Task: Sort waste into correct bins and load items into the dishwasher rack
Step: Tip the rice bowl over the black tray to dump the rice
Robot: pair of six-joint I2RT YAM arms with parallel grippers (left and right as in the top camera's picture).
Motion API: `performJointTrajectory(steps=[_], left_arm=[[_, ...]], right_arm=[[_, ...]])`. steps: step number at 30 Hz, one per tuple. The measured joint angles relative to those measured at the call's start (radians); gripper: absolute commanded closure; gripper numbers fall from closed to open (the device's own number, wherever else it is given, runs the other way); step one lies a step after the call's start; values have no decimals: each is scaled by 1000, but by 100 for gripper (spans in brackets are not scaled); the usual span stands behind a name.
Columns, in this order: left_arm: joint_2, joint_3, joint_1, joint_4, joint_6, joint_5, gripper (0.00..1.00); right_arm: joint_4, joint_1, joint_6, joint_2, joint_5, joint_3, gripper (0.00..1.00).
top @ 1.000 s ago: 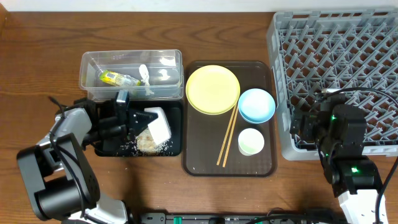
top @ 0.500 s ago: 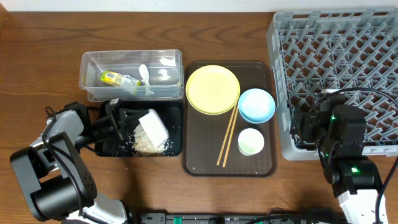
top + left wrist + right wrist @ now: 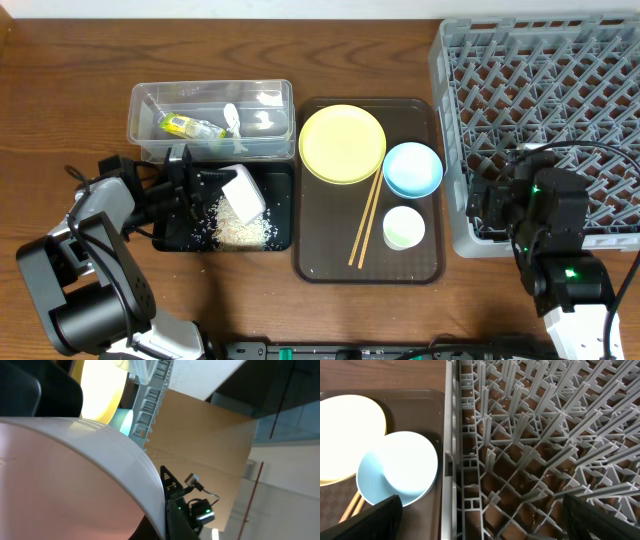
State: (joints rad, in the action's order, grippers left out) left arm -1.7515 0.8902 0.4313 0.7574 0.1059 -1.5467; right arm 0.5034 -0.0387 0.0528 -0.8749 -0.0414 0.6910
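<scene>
Counter: your brown wooden counter [image 3: 60, 60] carries everything.
Rack: the large grey plastic lattice crate [image 3: 540, 90] stands on your right.
Serving tray: the brown rectangular tray [image 3: 320, 262] sits just left of the crate.
Tub: the clear rectangular plastic tub [image 3: 140, 130] holds the crumpled green-yellow and white wrapper [image 3: 185, 126] and a small white plastic scrap [image 3: 232, 118].
Black tray: the shallow black rectangular tray [image 3: 180, 240] lies against the tub's near side, with loose white rice grains [image 3: 240, 230] heaped in it.
Plate: the round yellow plate [image 3: 342, 144] rests at the brown tray's far end.
Blue bowl: the light blue bowl [image 3: 412, 169] sits beside the plate.
Left pincer: your left pincer [image 3: 215, 187] is clamped on the white bowl with pinkish outside [image 3: 243, 192], which is tipped on its side above the rice.
Right pincer: your right pincer [image 3: 480, 500] hangs over the crate's left edge, fingers apart.
Cup: the small white cup [image 3: 404, 227] stands near the blue bowl.
Chopsticks: the thin wooden chopsticks [image 3: 365, 225] lie slanted between plate and cup.
</scene>
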Motion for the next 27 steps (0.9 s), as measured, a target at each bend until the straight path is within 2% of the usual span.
performJointTrajectory(steps=[5, 12, 16, 23, 27], left_arm=[[0, 0, 0, 0, -16, 0, 94], [0, 0, 0, 35, 198, 0, 94], [0, 0, 0, 18, 266, 0, 94], [0, 0, 0, 16, 306, 0, 94], [9, 0, -2, 16, 269, 0, 94]], right_arm=[[1, 0, 0, 0, 0, 0, 1], [2, 0, 0, 0, 0, 0, 1], [2, 0, 0, 0, 0, 0, 1], [2, 0, 0, 0, 0, 0, 1], [2, 0, 0, 0, 0, 0, 1]])
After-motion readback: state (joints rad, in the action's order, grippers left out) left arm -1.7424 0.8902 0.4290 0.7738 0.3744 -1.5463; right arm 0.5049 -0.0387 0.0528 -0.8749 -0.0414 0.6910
